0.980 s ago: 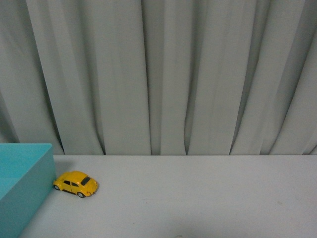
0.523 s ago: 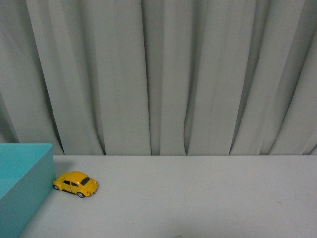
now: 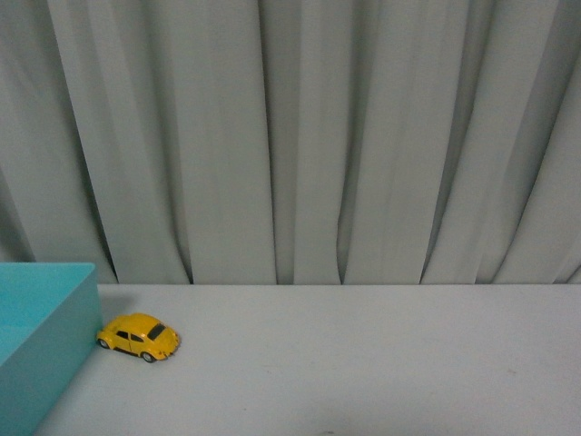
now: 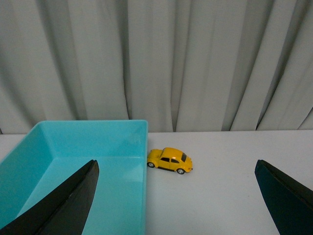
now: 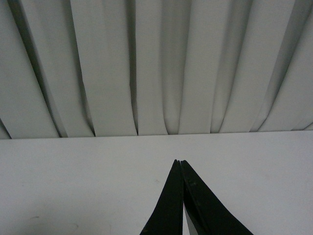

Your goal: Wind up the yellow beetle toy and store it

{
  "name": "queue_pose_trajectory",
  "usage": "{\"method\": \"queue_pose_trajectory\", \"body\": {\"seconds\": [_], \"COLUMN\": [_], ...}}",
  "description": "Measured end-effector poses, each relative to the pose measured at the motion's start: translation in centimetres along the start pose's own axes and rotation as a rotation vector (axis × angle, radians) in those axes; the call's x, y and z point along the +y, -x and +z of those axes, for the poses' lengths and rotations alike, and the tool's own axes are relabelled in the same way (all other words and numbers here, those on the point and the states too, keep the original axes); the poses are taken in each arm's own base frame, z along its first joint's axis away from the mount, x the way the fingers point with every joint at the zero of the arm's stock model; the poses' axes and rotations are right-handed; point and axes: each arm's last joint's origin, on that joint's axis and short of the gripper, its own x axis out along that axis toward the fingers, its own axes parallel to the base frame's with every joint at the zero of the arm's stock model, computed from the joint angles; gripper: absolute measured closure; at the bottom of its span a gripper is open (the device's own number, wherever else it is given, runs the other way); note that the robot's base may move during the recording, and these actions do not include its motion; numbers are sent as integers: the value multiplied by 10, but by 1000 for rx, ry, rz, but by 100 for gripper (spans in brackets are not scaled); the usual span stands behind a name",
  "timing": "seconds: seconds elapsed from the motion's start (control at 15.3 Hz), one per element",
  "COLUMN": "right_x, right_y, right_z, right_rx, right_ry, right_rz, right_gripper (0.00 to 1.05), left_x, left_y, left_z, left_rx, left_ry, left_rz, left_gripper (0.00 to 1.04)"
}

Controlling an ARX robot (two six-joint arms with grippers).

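The yellow beetle toy (image 3: 138, 336) stands on its wheels on the white table, its nose against the outer wall of a turquoise box (image 3: 45, 350) at the left. In the left wrist view the toy (image 4: 169, 160) lies well ahead of my left gripper (image 4: 176, 166), which is open wide with one black finger (image 4: 68, 205) over the box (image 4: 98, 142) and the other (image 4: 286, 198) over bare table. My right gripper (image 5: 179, 162) is shut with nothing in it, above bare table far from the toy. Neither arm shows in the front view.
A grey pleated curtain (image 3: 300, 136) hangs along the table's far edge. The white table (image 3: 381, 363) stretches to the right of the toy. The turquoise box is open-topped and shows nothing inside.
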Motion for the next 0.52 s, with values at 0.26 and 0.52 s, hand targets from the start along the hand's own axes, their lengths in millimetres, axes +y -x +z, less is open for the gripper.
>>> {"method": "queue_pose_trajectory", "body": {"seconds": [0.26,0.52], "right_x": [0,0], "right_y": [6,15], "right_z": [0,-6], "right_rx": [-1,53], "right_ry": [-1,-2], "right_rz": [0,2], "right_gripper": [103,103], "left_x": [0,0], "left_y": [0,0], "left_z": [0,0], "left_rx": [0,0], "left_ry": [0,0], "left_rz": [0,0], "left_gripper": [7,7]}}
